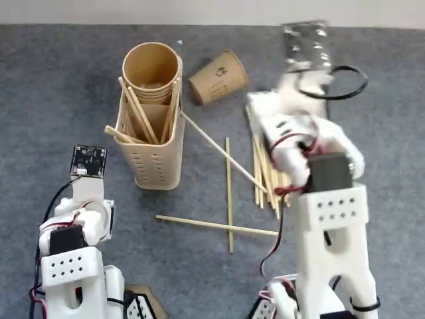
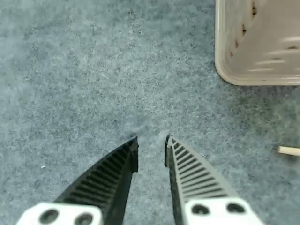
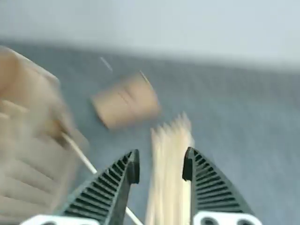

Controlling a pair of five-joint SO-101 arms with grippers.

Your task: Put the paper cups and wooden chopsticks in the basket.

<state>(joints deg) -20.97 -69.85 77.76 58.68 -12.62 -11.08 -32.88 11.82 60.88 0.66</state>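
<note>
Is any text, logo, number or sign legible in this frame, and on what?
Nothing can be read.
Tipped paper cup: a dark printed mark on its side, too small to read.
Dark circuit board: pale specks, no legible characters.

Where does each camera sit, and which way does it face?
High view: above the table, facing down on basket, tipped paper cup, loose chopsticks, both arms.
Left wrist view: on the left arm, facing past the open left pincer at the basket corner.
Right wrist view: on the right arm, facing past the open right pincer at bundled chopsticks.
High and left wrist share the basket.
</note>
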